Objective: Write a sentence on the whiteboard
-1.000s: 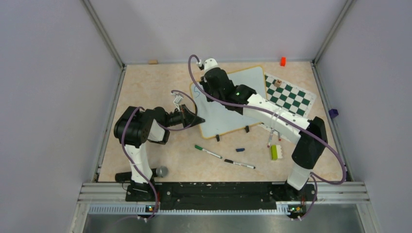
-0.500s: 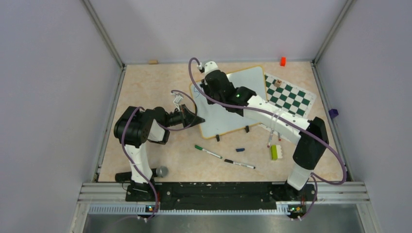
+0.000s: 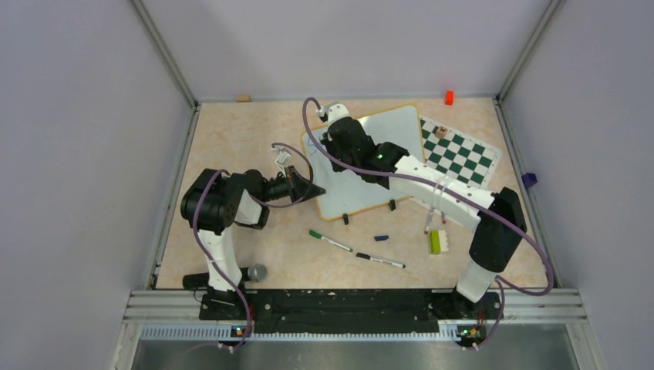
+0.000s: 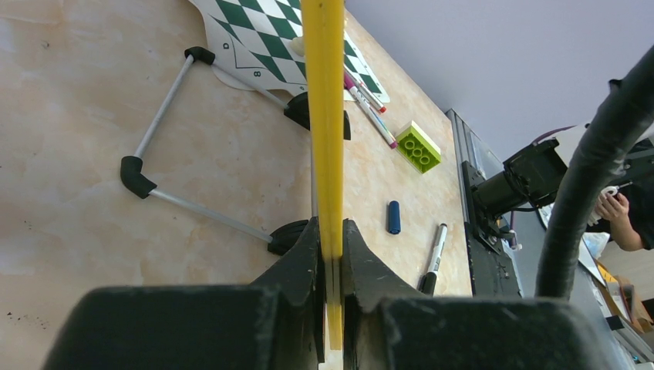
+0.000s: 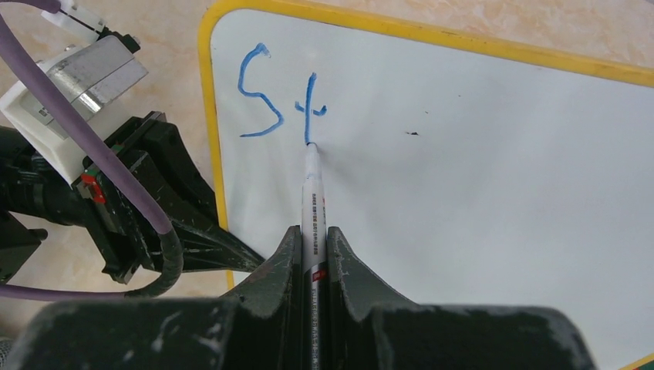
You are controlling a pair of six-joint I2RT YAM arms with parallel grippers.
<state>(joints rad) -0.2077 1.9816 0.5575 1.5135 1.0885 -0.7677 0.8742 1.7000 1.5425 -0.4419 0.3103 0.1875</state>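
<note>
The whiteboard [image 3: 385, 146] with its yellow rim stands tilted on black clip feet at the table's middle. My left gripper [image 3: 315, 190] is shut on its left rim, seen edge-on as a yellow strip [image 4: 325, 116] between my jaws. My right gripper [image 3: 333, 146] is shut on a white marker [image 5: 312, 208], whose tip touches the board [image 5: 478, 193] at the foot of the "t". The sentence [image 5: 279, 96] stands as blue letters "St" near the board's top left corner.
A green-and-white chessboard [image 3: 460, 152] lies right of the whiteboard. On the table in front lie a green-capped marker [image 3: 330, 241], a black marker [image 3: 379, 260], a blue cap [image 3: 381, 237] and a lime brick [image 3: 435, 242]. A red block [image 3: 449, 97] sits at the back.
My right gripper has shifted slightly toward the front along the board's top left with the marker. The left gripper and the whiteboard have not moved.
</note>
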